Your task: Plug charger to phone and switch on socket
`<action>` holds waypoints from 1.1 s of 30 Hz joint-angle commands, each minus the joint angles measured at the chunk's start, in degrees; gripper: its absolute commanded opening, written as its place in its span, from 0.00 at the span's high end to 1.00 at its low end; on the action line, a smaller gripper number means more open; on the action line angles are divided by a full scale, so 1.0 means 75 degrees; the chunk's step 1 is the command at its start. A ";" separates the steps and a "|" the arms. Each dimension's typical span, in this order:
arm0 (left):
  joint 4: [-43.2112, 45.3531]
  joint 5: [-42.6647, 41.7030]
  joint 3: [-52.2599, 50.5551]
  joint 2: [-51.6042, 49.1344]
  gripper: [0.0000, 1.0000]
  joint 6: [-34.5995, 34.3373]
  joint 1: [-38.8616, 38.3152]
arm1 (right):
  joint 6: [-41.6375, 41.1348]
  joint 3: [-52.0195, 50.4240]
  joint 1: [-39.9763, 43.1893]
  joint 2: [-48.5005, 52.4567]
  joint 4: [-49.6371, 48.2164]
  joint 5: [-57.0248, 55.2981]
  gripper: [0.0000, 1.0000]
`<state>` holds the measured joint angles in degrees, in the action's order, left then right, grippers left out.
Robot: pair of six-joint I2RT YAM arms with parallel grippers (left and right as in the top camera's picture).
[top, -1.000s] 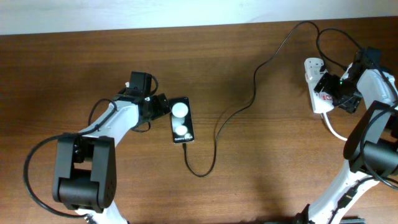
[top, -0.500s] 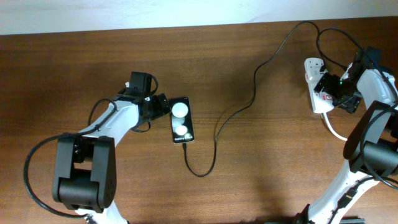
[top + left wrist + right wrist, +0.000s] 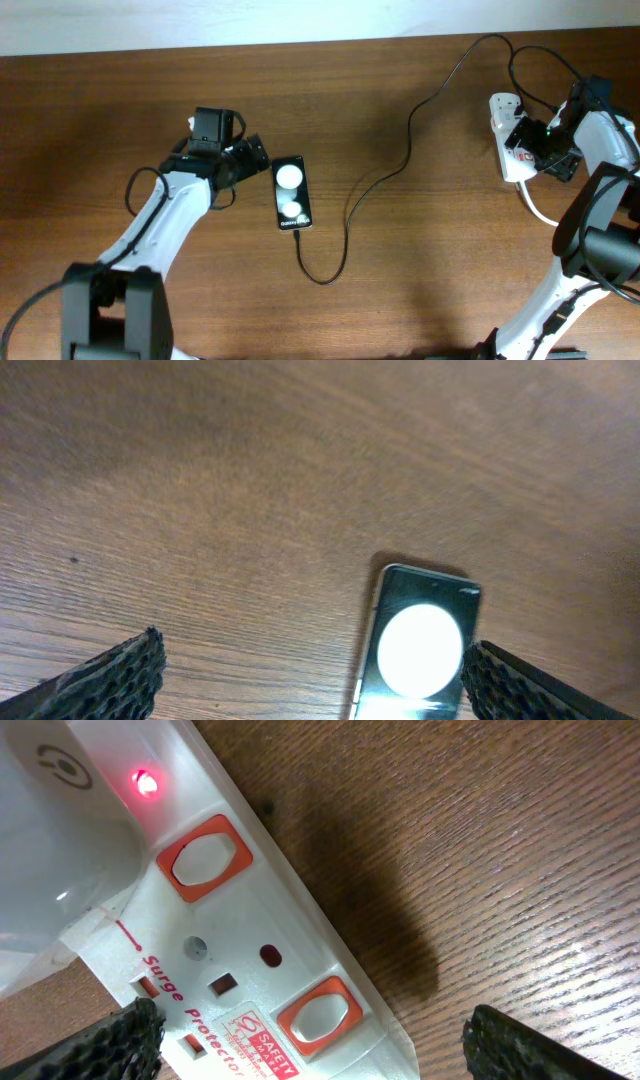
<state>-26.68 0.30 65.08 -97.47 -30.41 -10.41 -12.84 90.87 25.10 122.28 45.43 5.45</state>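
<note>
The phone (image 3: 291,193) lies flat on the wooden table, with two white round reflections on its face. It also shows in the left wrist view (image 3: 420,650). The charger's thin black cable (image 3: 345,215) meets the phone's near end, loops, and runs back right to the socket (image 3: 503,135). My left gripper (image 3: 256,163) is open just left of the phone, raised above the table. My right gripper (image 3: 530,150) is open and empty over the socket (image 3: 240,950) (image 3: 325,1045). A red light (image 3: 147,783) glows beside one orange switch (image 3: 203,858).
A white plug body (image 3: 50,830) sits in the socket's far end. A second orange switch (image 3: 322,1017) is near the strip's end. The thick white cord (image 3: 540,210) trails from the socket toward the front right. The table's back edge (image 3: 300,45) meets a white wall.
My left arm has shifted: its wrist moved slightly left and back and its elbow swung toward the front left. The gripper stays beside the phone. The right arm, phone and cable have not moved.
</note>
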 commanded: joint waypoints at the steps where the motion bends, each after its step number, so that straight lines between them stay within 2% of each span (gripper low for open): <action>1: -0.0003 0.0146 -0.0029 0.0565 0.01 0.0020 0.0047 | 0.0111 -0.0029 0.0006 0.0152 0.0026 -0.0239 0.01; 6: -0.1005 0.0341 -0.0076 0.0714 0.01 0.0079 0.0041 | 0.0111 -0.0029 0.0006 0.0152 0.0026 -0.0239 0.01; 10: -0.0839 0.0367 -0.0676 0.0746 0.01 0.0076 0.0041 | 0.0111 -0.0029 0.0006 0.0152 0.0026 -0.0239 0.01; 17: 0.1288 0.0358 -0.2652 0.2046 0.01 0.0796 0.0041 | 0.0111 -0.0029 0.0006 0.0152 0.0026 -0.0239 0.01; 21: 0.3386 0.0326 -0.4118 0.2987 0.01 0.0930 0.0041 | 0.0111 -0.0029 0.0006 0.0152 0.0026 -0.0239 0.01; 27: 0.7312 0.0289 -0.7087 0.4179 0.01 0.0927 0.0050 | 0.0111 -0.0029 0.0006 0.0152 0.0026 -0.0239 0.01; 33: 0.7519 0.0338 -0.8408 0.5482 0.01 0.0927 0.0583 | 0.0111 -0.0029 0.0006 0.0152 0.0026 -0.0239 0.01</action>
<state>29.61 2.50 5.02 -59.42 -24.38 -7.27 -12.84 90.87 25.10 122.30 45.43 5.41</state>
